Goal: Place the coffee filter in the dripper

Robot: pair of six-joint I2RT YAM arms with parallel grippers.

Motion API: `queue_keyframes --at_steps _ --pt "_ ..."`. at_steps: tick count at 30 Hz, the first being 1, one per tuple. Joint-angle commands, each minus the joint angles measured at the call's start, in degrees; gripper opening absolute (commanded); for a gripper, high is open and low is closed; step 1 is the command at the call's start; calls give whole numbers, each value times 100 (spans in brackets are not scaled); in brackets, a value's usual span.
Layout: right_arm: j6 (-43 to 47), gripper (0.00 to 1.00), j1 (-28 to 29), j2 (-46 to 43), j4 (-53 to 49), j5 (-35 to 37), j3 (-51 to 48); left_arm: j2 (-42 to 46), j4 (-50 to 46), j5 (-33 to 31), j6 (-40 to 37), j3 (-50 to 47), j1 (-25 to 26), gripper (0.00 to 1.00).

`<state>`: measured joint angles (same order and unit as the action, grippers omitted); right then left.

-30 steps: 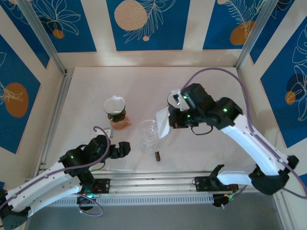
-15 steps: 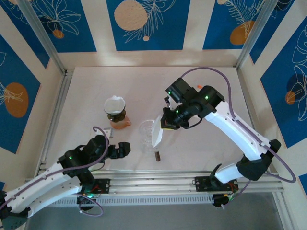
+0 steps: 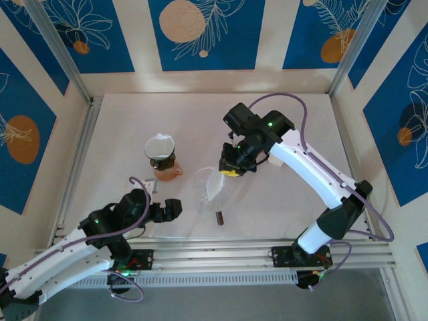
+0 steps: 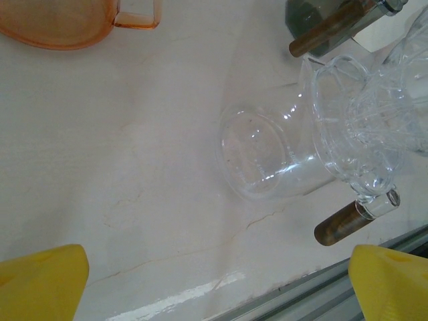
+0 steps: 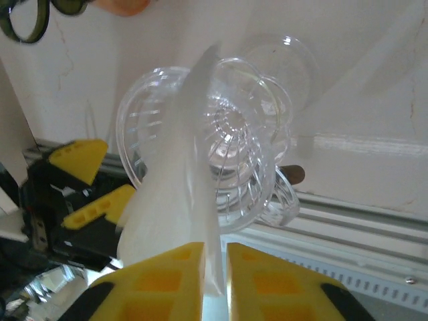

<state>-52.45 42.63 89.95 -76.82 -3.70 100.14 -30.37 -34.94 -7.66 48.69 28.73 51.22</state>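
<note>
Nearest the arm bases, the left tool (image 3: 171, 208) hovers low over the tabletop (image 3: 134, 120) with its yellow fingers (image 4: 43, 284) spread wide apart and nothing between them. Its wrist view looks across bare pale surface toward the clear glass dripper (image 4: 354, 127). Just beyond that tool, near the middle of the tabletop, the dripper (image 3: 204, 188) stands with its brown wooden handle (image 3: 219, 217) pointing toward the near edge. The white coffee filter (image 3: 215, 183) leans over the dripper's right rim. In the right wrist view it is folded flat and seen edge-on (image 5: 177, 200), its free end reaching across the ribbed glass bowl (image 5: 234, 147) — whether paper touches glass there cannot be told. The right tool (image 3: 229, 170) reaches in from behind and to the right, its two yellow pads (image 5: 167, 281) starting to part at the filter's near edge — letting go of it. Farther back and to the left, apart from all this, sits an orange jug (image 3: 164, 170) topped by a white-lined cone (image 3: 160, 146).
</note>
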Motion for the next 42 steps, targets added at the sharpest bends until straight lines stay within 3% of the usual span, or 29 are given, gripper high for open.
queue_keyframes --at_steps 1,5,12,22,30,37,42 --pt "-86 28 -49 110 28 -79 151 50 -39 98 -174 124 -33 100" --pt "32 31 -34 106 135 -17 170 35 -65 92 -197 179 -33 100" --pt "197 34 91 -478 429 768 -66 24 -136 -6 -280 369 -32 100" --pt "-2 45 658 -1910 2148 1833 -1991 -310 -198 -147 -500 752 -42 100" --pt "191 46 1117 -1931 2947 2105 -2697 -534 -92 -69 -471 758 -51 100" --pt "177 41 1182 -1808 3027 2280 -2803 -505 -118 -58 -424 758 -51 100" --pt "330 27 1147 -1643 2737 2126 -2607 -490 -154 -53 -417 801 -46 100"
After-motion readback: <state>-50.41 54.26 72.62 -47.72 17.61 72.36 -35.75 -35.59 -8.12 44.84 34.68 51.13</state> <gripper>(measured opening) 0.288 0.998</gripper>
